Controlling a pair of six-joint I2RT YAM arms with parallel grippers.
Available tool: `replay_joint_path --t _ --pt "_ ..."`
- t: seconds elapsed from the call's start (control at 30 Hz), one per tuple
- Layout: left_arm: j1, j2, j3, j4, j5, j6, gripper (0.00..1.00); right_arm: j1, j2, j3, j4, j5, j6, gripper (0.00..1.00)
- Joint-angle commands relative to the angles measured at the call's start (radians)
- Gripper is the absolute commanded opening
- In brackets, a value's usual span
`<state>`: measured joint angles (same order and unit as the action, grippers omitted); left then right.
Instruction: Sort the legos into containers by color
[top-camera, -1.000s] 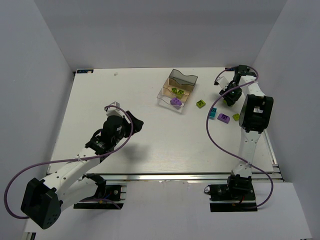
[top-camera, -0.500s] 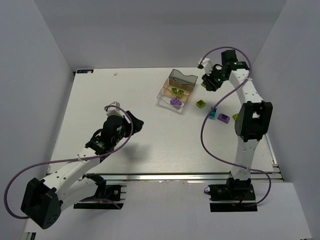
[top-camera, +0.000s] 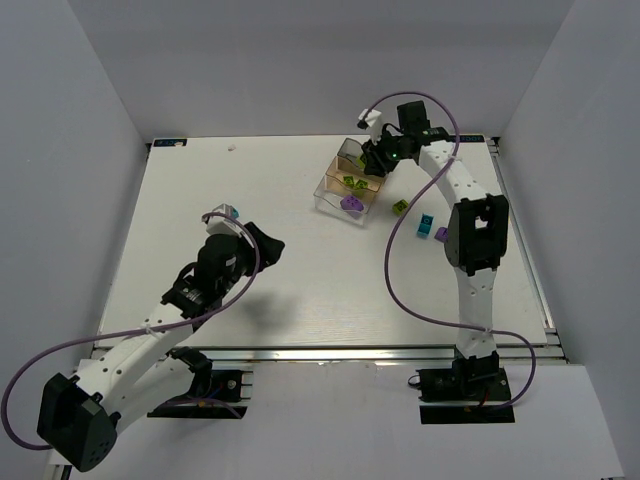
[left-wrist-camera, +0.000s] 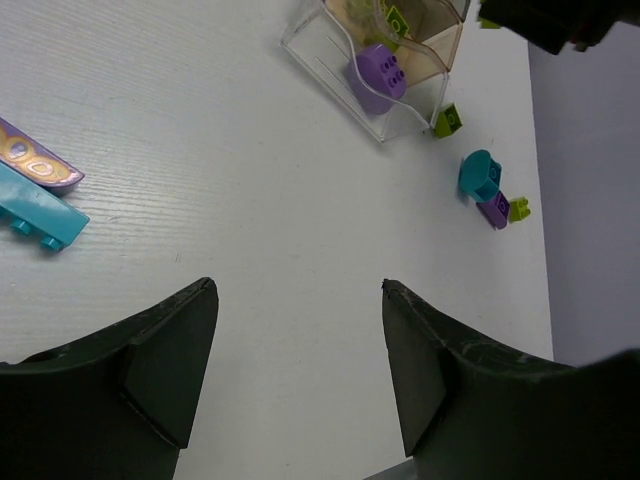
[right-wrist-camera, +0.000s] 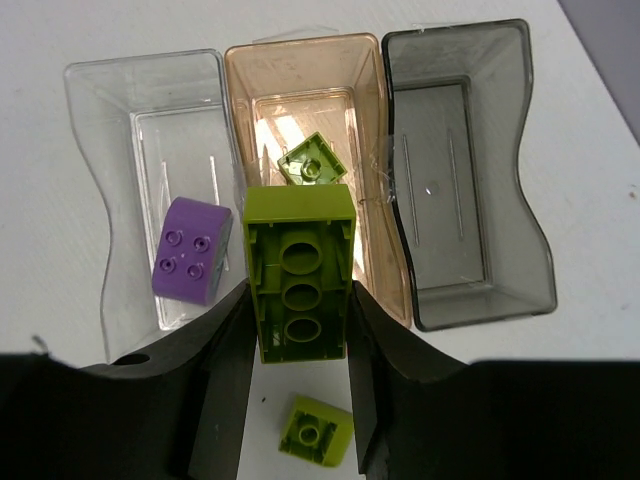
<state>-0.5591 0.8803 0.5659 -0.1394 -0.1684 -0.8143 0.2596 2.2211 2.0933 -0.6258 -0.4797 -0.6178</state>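
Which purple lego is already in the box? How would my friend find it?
Look at the far side of the table for the clear three-part tray. Its colourless end compartment, at the near end, holds one purple brick with four studs. The other purple brick lies outside on the table beside a teal brick.

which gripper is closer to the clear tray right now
Right. The right gripper hangs directly over the tray, gripping a lime brick; the left gripper hovers open far off across the table.

Overhead, two wrists — shared containers (top-camera: 330, 186)
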Motion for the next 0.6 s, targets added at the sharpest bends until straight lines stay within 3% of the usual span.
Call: replay_joint_path --t 0.0,0.07,0.2,0.3,0.4,0.57 --pt "0.001 -0.037 -0.004 0.015 0.046 -0.009 0.76 0.009 0.037 0.056 0.08 0.019 0.024 0.0" --pt "0.001 -0.035 -0.012 0.056 0.078 -0.008 0.76 0.009 0.063 0.068 0.081 0.033 0.01 0.0" --pt "0.001 -0.004 -0.006 0.099 0.138 0.003 0.76 0.009 0.083 0.06 0.083 0.038 -0.002 0.13" --pt "0.001 0.032 0.015 0.11 0.159 0.015 0.76 0.009 0.086 0.045 0.086 0.042 -0.003 0.34" --pt "0.001 0.069 0.034 0.129 0.167 0.02 0.76 0.01 0.084 0.033 0.086 0.049 -0.005 0.48" --pt "-0.002 0.126 0.058 0.145 0.221 0.032 0.76 0.009 0.06 0.016 0.097 0.046 0.004 0.54"
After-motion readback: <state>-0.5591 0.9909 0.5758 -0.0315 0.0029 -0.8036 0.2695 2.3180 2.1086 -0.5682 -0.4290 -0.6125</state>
